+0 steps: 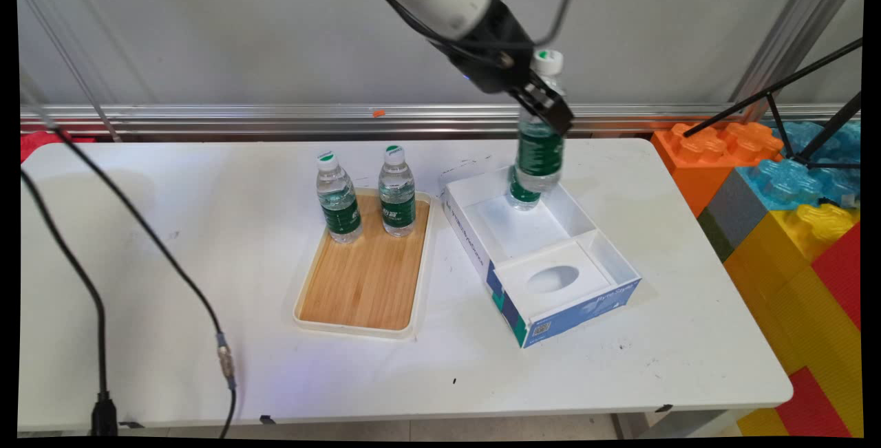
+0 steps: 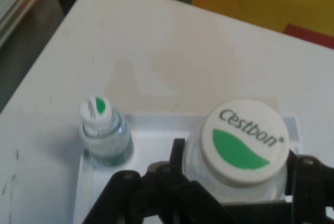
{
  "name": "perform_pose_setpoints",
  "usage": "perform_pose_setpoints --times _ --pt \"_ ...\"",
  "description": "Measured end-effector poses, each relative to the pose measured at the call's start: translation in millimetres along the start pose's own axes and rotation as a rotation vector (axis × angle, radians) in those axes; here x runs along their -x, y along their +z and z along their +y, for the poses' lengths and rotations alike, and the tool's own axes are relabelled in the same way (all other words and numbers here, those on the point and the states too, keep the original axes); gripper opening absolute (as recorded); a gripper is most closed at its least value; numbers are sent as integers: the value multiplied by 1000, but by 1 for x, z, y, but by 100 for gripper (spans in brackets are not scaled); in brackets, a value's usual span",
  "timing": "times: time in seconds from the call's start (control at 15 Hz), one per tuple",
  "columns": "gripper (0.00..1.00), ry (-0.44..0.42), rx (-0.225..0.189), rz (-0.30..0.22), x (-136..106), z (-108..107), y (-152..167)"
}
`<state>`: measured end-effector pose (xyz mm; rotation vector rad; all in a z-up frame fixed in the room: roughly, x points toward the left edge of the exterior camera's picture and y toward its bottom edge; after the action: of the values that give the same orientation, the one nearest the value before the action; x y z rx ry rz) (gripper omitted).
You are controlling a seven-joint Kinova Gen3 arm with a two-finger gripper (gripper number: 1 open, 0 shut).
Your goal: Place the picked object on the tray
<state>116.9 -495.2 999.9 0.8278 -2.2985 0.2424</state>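
**Claw holds a water bottle above the open box**

The claw point(image 1: 547, 100) is clenched on a water bottle point(image 1: 539, 145) and holds it in the air over the far corner of an open white and blue box point(image 1: 544, 255). In the main view the held bottle hangs almost upright, with its green label in front of the box's far wall. Behind its lower part a second bottle point(image 1: 521, 195) stands inside the box, mostly hidden.

The hand view shows what the main view hides: this second bottle point(image 2: 103, 127) stands in the corner of the box point(image 2: 151, 140), with a white and green cap, just beside the held one. The same view looks down on the large cap point(image 2: 245, 140) of the held bottle, lettered "Cestbon", between the black fingers point(image 2: 177, 156).

Only the main view shows the wooden tray point(image 1: 365, 262), which lies on the tabletop point(image 1: 172, 296) to the left of the box. Two more bottles point(image 1: 338, 197) stand upright at its far end, side by side. Coloured toy blocks point(image 1: 778, 193) are stacked past the tabletop's right edge.
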Motion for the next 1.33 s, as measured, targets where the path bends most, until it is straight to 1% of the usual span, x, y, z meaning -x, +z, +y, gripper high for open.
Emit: perform_pose_setpoints --times 0.2,0.33,0.47,0.6,0.8,0.93,1.07,1.33 --pt "0 7 22 -37 9 -2 -40" --pt "0 16 30 -63 21 -5 -65" --pt "0 35 34 -95 42 -11 -93" --pt "0 58 37 -115 61 -15 -111" --pt "0 107 51 -143 107 -22 -135" --pt "0 137 62 -151 137 -24 -140" --pt "0 161 65 -147 157 -25 -138" --pt "0 197 66 -121 197 -23 -117"
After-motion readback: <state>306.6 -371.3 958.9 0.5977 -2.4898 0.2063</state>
